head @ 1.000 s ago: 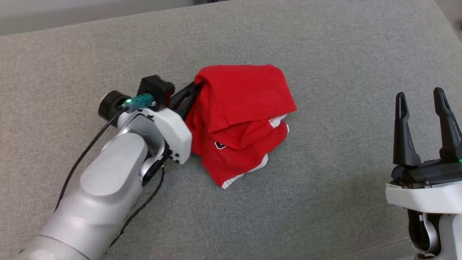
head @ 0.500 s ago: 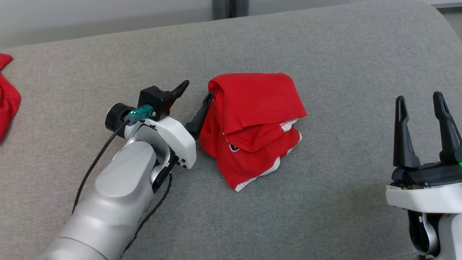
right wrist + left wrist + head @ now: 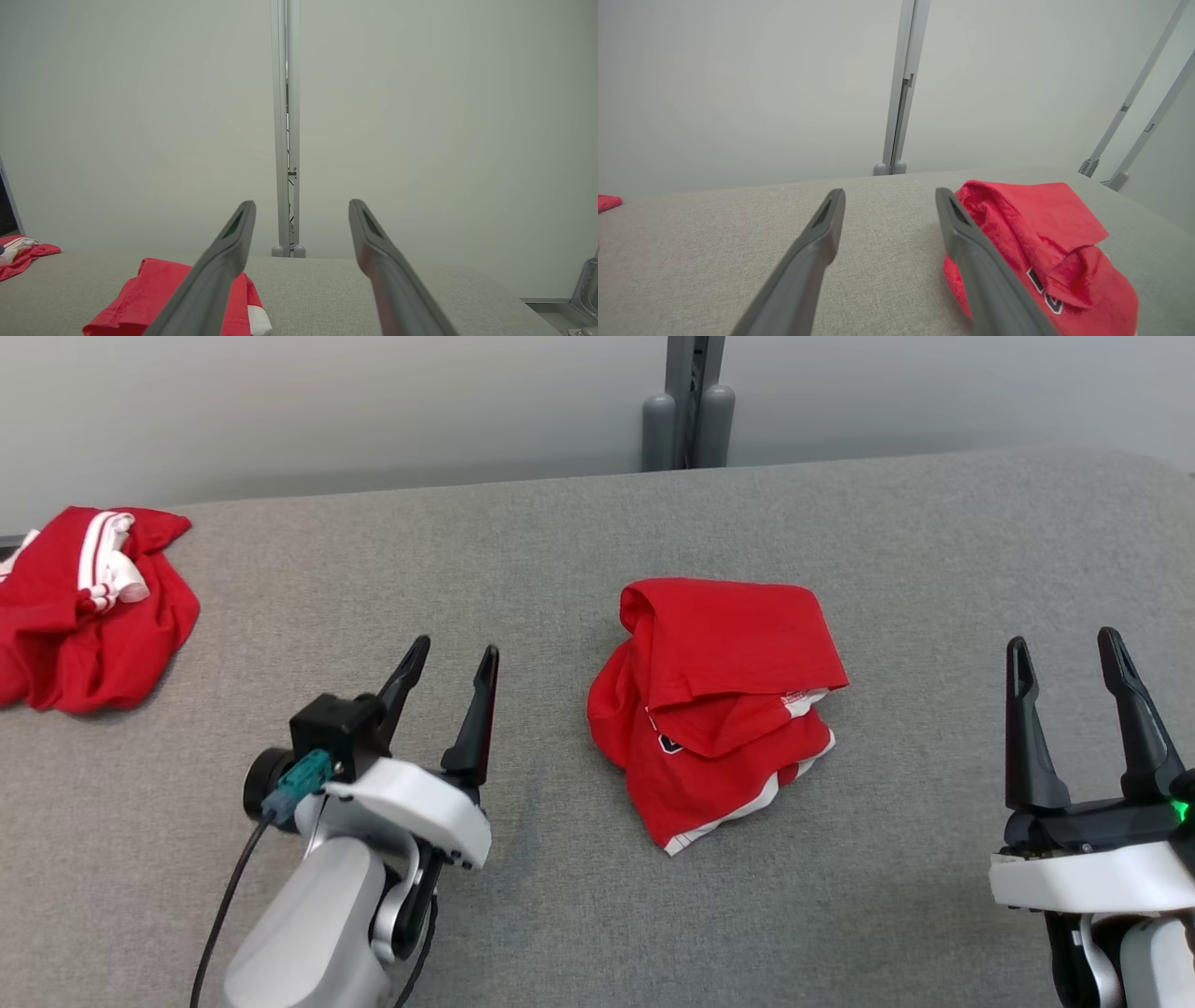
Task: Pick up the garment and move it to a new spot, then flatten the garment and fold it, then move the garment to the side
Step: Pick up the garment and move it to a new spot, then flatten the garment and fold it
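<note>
Garment (image 3: 724,695) lies folded, untouched; left gripper (image 3: 456,649) wide, empty; right gripper (image 3: 1062,640) wide, empty.

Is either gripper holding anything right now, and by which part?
Nothing is held. The left gripper stands open beside the folded red cloth garment with white trim, not touching it; the right gripper is open and empty too.

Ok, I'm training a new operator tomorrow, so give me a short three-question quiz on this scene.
1. True or false: the left claw is gripping the folded red garment.
2. Where does the crumpled red garment lie in the head view? A) far left B) far right C) under the folded one
3. How many claws stand open, counting the right claw?
Key: 1 false; 2 A; 3 two.
</note>
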You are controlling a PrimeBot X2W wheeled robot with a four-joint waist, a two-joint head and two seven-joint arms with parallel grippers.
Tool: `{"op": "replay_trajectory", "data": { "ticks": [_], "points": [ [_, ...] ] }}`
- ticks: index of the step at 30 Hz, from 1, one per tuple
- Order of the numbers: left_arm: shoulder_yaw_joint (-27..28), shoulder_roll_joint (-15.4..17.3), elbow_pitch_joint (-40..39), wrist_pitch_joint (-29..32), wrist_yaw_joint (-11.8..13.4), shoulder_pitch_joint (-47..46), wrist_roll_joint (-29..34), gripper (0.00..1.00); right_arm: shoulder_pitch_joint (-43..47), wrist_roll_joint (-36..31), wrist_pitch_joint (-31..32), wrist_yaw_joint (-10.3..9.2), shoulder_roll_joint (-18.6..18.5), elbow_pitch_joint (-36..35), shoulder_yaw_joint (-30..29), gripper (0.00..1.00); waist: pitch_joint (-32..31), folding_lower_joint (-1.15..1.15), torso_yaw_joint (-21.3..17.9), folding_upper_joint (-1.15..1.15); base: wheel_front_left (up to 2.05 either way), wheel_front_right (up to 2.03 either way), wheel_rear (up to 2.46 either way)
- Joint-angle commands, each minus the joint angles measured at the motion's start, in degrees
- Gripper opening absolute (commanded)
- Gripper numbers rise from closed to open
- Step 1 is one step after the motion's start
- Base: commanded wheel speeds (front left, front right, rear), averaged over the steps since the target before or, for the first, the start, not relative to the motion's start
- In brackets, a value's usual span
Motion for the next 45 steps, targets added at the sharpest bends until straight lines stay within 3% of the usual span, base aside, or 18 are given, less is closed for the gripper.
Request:
{"op": "replay_trajectory", "data": {
  "ticks": [1,10,21,45],
  "points": [
    [1.4,0.3,-1.6,0.0,0.6,2.6,1.1,1.00,0.7,0.1,-0.3,0.01,-0.2,0.3,-0.1,1.00,-1.4,0.00,1.3,0.00,0.00,0.00,0.00],
    [12.0,-0.5,-13.5,0.0,4.0,16.0,7.0,1.00,2.8,0.4,-0.3,0.01,-0.3,1.7,0.8,1.00,-3.3,0.00,2.8,0.00,0.00,0.00,0.00],
    [19.6,-2.9,-22.0,0.0,4.0,27.1,11.5,1.00,5.4,1.9,-0.3,0.01,-0.3,3.9,2.0,1.00,-4.6,0.00,2.9,0.00,0.00,0.00,0.00],
    [22.2,-4.0,-20.3,0.0,2.2,28.9,13.4,1.00,5.5,1.9,-0.3,0.01,-0.2,6.8,1.4,1.00,-5.8,0.00,3.7,0.00,0.00,0.00,0.00]
  ]
}}
